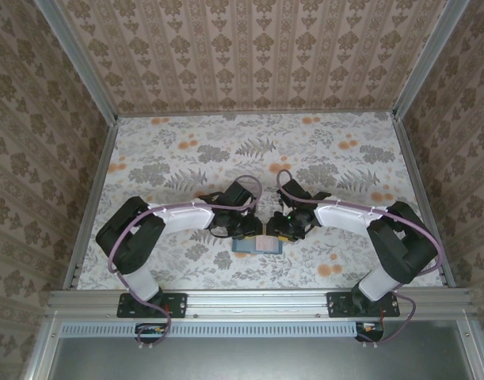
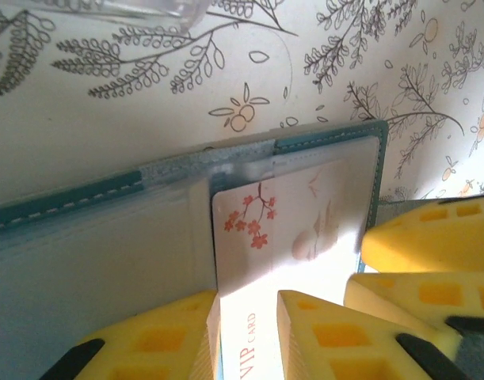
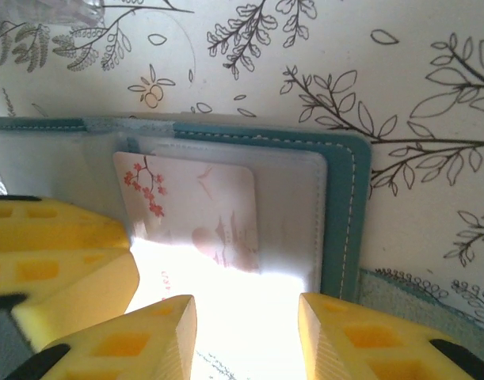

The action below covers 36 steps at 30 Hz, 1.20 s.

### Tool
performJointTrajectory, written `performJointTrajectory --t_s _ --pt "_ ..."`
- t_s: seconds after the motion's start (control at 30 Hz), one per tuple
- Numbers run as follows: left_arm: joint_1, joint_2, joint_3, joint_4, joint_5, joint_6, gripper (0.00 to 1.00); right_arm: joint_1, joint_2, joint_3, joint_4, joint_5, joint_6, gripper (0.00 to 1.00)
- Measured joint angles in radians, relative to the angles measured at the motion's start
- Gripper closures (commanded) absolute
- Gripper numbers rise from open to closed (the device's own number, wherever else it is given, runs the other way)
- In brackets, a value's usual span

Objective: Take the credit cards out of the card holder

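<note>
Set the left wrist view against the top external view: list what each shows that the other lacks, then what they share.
Left wrist adds the credit card's red blossoms, its VIP lettering, and yellow fingers either side. Top external adds both arms, left and right. Both share the floral table and the teal card holder with that pale card.

Card holder (image 1: 257, 247): in the top view, far part hidden under left gripper (image 1: 249, 229) and right gripper (image 1: 283, 228); in the left wrist view, left panel cut by the frame edge.
Credit card (image 2: 281, 214): near end partly covered by yellow fingers (image 2: 158, 348), printing cut at the bottom edge; in the right wrist view, lower half bleached by glare.
Transparent tray (image 2: 139, 8): corner only, blurred.
Finger contact with card: undetermined.
</note>
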Motion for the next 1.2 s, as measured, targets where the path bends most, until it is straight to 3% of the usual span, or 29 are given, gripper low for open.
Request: performJointTrajectory --t_s 0.47,1.2 --pt "0.008 0.0 -0.04 0.061 0.014 -0.026 0.74 0.024 0.023 0.005 0.057 -0.043 0.026 0.64" --pt "0.027 -0.02 -0.076 0.105 0.046 -0.053 0.92 0.025 0.068 0.011 0.079 -0.052 0.027 0.65"
